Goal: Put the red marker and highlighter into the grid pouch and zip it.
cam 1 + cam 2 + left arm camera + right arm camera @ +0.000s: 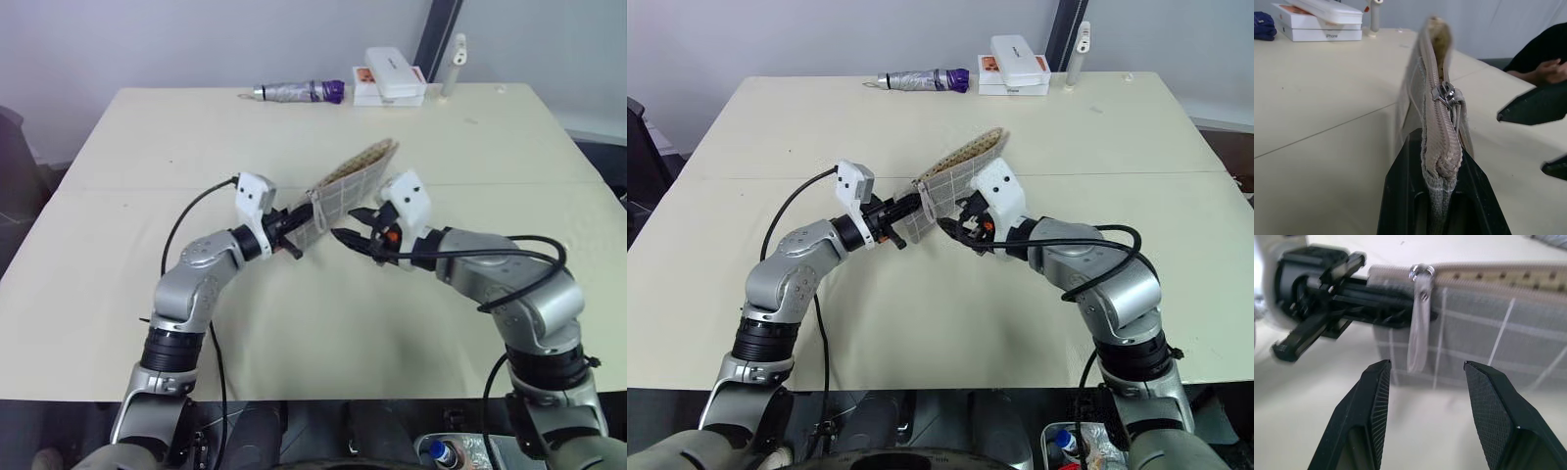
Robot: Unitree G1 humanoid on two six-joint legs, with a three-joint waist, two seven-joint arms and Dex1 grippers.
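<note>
While left tool [290, 235] pinches grid pouch [345, 191] end above counter [147, 157], right tool [1425, 377] gapes, empty, near zipper pull [1419, 323].

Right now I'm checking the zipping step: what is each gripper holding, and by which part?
The left gripper is shut on the grid pouch, clamped on its end near the zipper pull. The right gripper is open, holding nothing.

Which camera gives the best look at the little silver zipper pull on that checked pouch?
The right wrist view: the zipper pull hangs full-length against the grid pouch, straight ahead of the open right hand. The left wrist view shows it edge-on, along the zipper. In the head views it is small but visible.
</note>
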